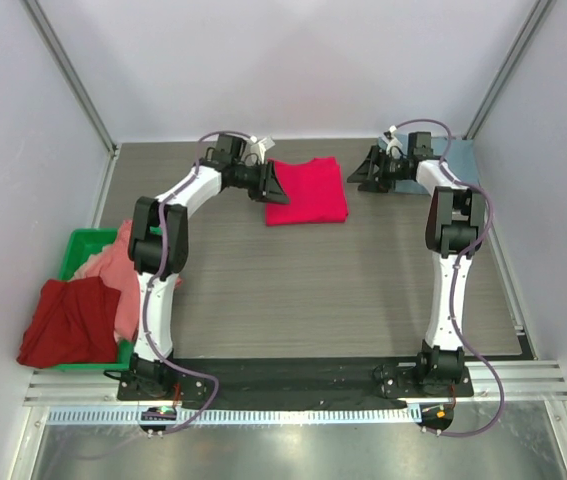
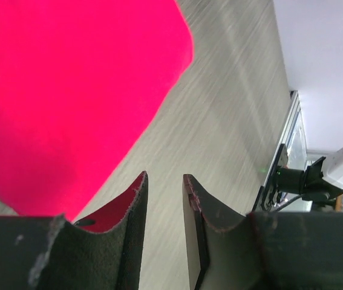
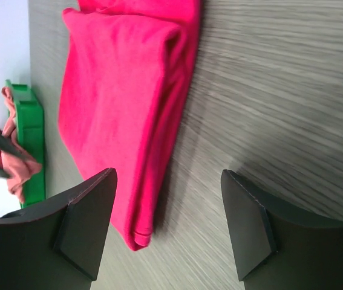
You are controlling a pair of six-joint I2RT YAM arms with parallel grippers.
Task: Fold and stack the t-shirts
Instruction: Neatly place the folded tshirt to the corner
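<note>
Layers of folded crimson-pink t-shirt (image 3: 123, 90) plain only from right wrist; right fingers (image 3: 86, 223) wide apart, left fingers (image 2: 136, 241) barely.

Grey wood-grain table (image 1: 363, 290), folded crimson-pink t-shirt (image 1: 308, 190), blue-grey t-shirt (image 1: 466, 158)

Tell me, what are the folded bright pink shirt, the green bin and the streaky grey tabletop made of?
Folded bright pink shirt: soft matte knit cloth, perhaps cotton; its fold edges are rounded and limp. Green bin: hard moulded plastic, judging by its smooth, straight rim. Streaky grey tabletop: likely wood-look laminate; fine grain lines on a flat, dull face.
</note>
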